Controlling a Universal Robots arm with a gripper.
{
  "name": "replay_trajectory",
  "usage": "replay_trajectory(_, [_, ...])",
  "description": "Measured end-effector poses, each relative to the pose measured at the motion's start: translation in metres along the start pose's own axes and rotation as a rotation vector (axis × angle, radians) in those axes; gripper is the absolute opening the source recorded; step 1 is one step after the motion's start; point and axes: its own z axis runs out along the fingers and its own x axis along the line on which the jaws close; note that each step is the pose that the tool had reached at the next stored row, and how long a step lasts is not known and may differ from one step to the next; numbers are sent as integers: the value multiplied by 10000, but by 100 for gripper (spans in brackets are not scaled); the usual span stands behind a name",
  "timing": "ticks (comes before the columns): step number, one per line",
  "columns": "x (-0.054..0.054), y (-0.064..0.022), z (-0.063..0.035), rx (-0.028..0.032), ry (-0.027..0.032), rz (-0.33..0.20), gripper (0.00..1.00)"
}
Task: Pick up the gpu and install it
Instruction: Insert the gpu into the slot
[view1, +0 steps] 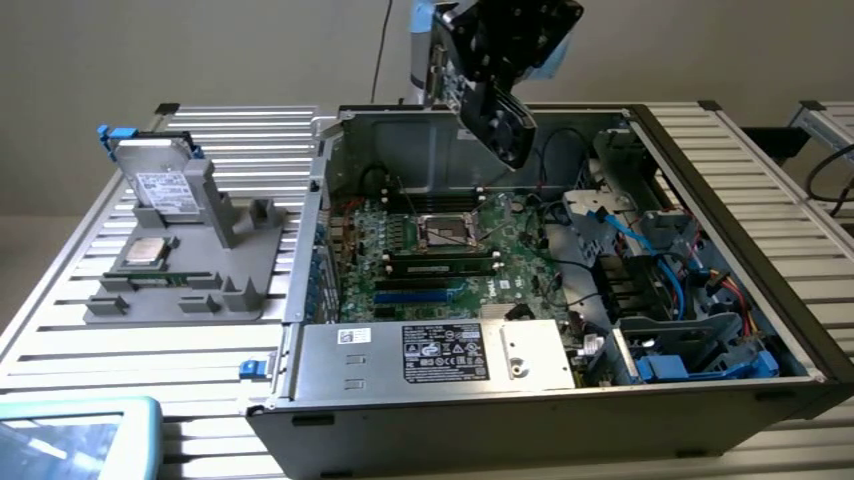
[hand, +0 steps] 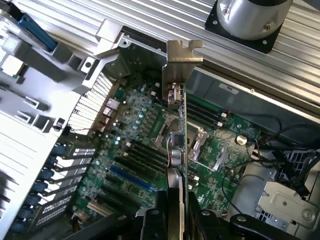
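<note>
Table slatted metal; gpu held above open case.

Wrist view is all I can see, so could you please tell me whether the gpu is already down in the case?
Observer: No, the gpu hangs tilted from the claw, above the open case and clear of the motherboard.
Operator: Thank you. Over which part of the case is it?
Observer: Over the end farthest from the exterior camera, opposite the labelled power supply.
Operator: Does anything sit outside the case?
Observer: Yes, on the exterior view's left a grey holder carries a hard drive propped up and a processor chip lying flat.
</note>
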Motion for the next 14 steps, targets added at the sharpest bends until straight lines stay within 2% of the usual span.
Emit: replay_trajectory(14, [0, 0, 1, 109, 361, -2512, 27])
